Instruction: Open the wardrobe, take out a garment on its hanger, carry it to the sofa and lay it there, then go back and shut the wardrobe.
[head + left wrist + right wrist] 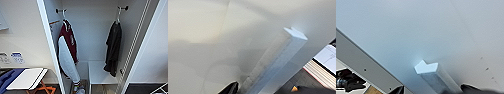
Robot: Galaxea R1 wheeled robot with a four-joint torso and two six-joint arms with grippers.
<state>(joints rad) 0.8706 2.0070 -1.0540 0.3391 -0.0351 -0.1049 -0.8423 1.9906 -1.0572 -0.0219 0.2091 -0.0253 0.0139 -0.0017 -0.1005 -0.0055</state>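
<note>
Wardrobe (100,35) wide open, black garment (113,47) on its hanger (118,17), red garment (71,40) alongside; both jaws fully open

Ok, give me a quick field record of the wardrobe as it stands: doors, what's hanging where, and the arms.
wardrobe: both doors swung open, interior showing
black garment: hangs at the right side on its pale hanger, hooked over a dark peg
dark red jacket: hangs at the left side, white sleeve drooping low
left door handle: white bar, close in the left wrist view
right door handle: white bar, close in the right wrist view
grippers: both fully open
</note>
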